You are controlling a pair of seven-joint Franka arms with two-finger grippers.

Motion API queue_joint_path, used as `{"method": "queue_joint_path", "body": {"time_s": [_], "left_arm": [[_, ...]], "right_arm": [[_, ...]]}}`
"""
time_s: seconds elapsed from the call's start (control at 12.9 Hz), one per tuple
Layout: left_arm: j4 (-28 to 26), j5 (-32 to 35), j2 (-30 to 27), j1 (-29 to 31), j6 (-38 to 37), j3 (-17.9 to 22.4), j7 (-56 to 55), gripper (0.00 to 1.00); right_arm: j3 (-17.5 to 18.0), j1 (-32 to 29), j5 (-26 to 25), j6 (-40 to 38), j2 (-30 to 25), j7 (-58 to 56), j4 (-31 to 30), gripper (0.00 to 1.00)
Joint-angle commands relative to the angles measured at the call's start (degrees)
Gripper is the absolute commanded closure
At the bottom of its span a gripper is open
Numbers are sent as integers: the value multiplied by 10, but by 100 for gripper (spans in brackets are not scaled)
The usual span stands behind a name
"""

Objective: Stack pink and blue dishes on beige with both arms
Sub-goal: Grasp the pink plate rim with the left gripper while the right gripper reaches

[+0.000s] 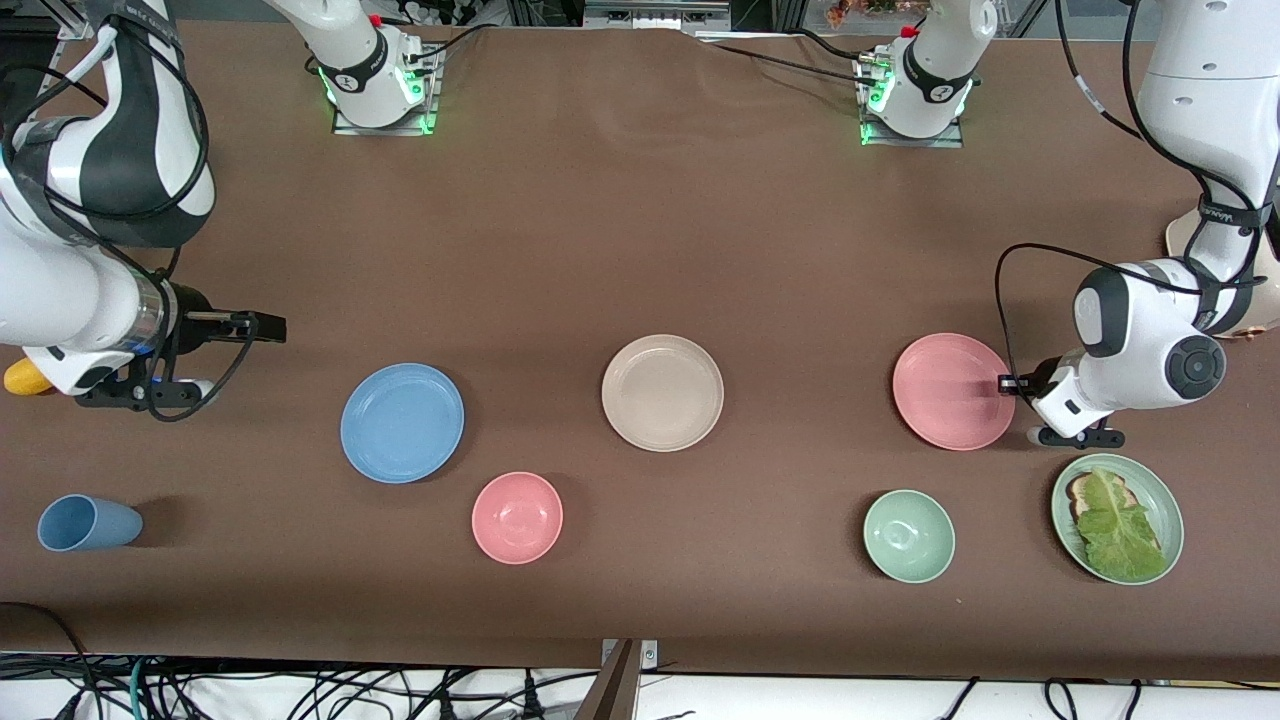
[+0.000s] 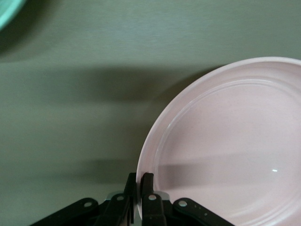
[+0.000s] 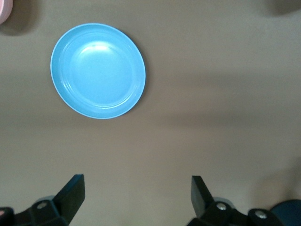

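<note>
The left gripper (image 2: 139,188) pinches the rim of the pink plate (image 1: 953,391) at the left arm's end of the table, the right gripper (image 3: 136,193) hangs spread near the blue plate (image 1: 402,422), and the beige plate (image 1: 662,392) lies between; these look stiff, light and slick-rimmed, best gripped at the rim.

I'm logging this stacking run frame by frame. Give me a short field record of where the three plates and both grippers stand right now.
beige plate: bare, mid-table, nothing stacked on it
pink plate: on the table toward the left arm's end, not yet moved
blue plate: on the table toward the right arm's end, untouched
left gripper: fingers closed on the pink plate's rim
right gripper: open, in the air over bare table, apart from the blue plate
stack progress: none of the two plates placed yet
</note>
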Motion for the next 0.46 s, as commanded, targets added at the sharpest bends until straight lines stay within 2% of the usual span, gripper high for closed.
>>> {"method": "queue_joint_path", "body": {"time_s": [0.0,0.08,0.23,0.39], "left_arm": [[24,-1,-22,-21,-84,-4,-36,100],[36,-2,-31,-27,-122,-18,-62,100],[72,-2,-36,-26,-169,-75,-146,100],[91,-30,-36,-29,-176,-124,-220,100]], "right_arm": [[2,-17,9,37,29,-37,12,0],[1,-17,4,51,43,-38,12,0],[1,-17,5,81,66,-38,11,0],[2,-17,5,114,93,-39,12,0]]}}
